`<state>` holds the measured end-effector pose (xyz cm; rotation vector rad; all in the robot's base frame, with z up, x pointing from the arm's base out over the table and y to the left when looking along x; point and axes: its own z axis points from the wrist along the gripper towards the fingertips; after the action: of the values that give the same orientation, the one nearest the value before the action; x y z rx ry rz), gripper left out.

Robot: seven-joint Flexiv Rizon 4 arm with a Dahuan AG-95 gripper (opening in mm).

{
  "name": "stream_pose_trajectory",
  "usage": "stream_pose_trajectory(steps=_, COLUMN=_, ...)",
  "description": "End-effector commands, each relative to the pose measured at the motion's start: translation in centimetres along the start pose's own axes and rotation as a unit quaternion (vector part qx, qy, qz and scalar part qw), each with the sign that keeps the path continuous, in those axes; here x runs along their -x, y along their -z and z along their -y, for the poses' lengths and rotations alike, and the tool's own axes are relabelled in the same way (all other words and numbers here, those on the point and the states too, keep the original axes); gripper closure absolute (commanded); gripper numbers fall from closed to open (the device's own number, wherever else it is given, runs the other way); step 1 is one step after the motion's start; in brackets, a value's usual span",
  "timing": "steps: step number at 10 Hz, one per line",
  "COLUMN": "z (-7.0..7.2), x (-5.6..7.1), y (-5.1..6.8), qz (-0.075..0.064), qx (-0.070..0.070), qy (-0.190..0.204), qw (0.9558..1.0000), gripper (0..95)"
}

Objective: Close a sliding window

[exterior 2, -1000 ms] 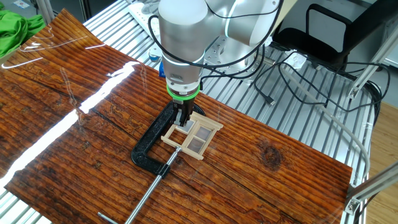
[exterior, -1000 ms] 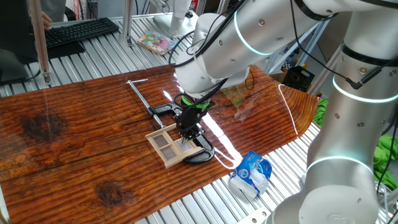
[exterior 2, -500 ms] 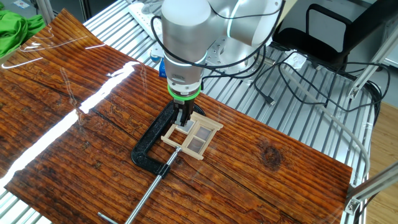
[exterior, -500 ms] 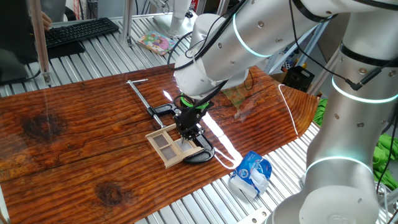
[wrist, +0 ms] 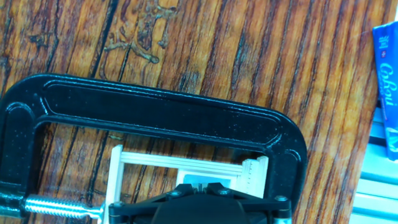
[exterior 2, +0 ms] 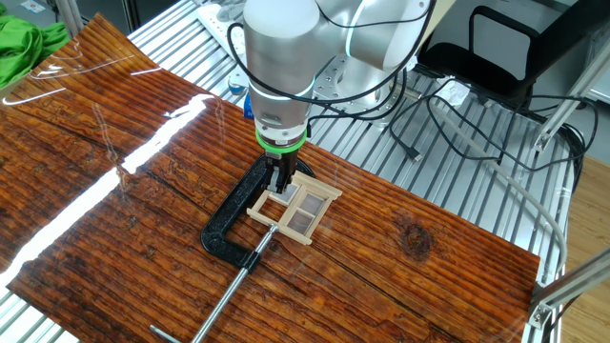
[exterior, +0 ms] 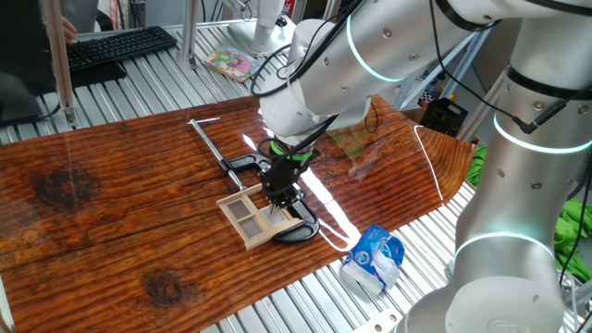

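The sliding window (exterior: 257, 216) lies flat on the wooden table (exterior: 111, 203), roughly in the middle of the board and toward its near edge in the one fixed view, and it's pinned there by a black C-clamp (exterior 2: 232, 221) whose curved body wraps round one end of the frame while the long steel screw (exterior 2: 221, 303) runs out past the other side. That clamp is pretty clearly there so the frame doesn't skate across the table when something pushes on the sash, which makes sense since the window is tiny and light. The pale wood frame with its greyish panes shows best in the other fixed view (exterior 2: 295, 208), where the clamp sits on the left of it and the bare half of the window sticks out to the right. The gripper (exterior 2: 281, 181) is down at the clamped end of the window, fingers pointing straight down onto it, probably so it can nudge the sliding part along its track. Whether the fingers are pressed together or pinching a bit of the sash is honestly not possible to tell, since the hand view has them mostly cut off at the bottom edge and both fixed views are too small there. Off the table's near edge in the one fixed view there's a blue and white packet (exterior: 375, 257) on the metal slats, well apart from everything.
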<state>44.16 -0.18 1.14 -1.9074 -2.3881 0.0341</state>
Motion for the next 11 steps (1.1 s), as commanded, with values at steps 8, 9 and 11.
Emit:
stream_pose_trajectory(steps=8, z=-0.04, x=-0.11, y=-0.17, qz=0.001, qx=0.003, qy=-0.018, qw=0.9998, gripper=95.0)
stream_pose_trajectory(steps=9, z=-0.05, x=-0.11, y=-0.18, qz=0.001, qx=0.003, qy=-0.018, qw=0.9998, gripper=95.0)
stream_pose_trajectory(steps=11, z=-0.05, x=-0.11, y=-0.18, qz=0.001, qx=0.003, qy=-0.018, qw=0.9998, gripper=95.0)
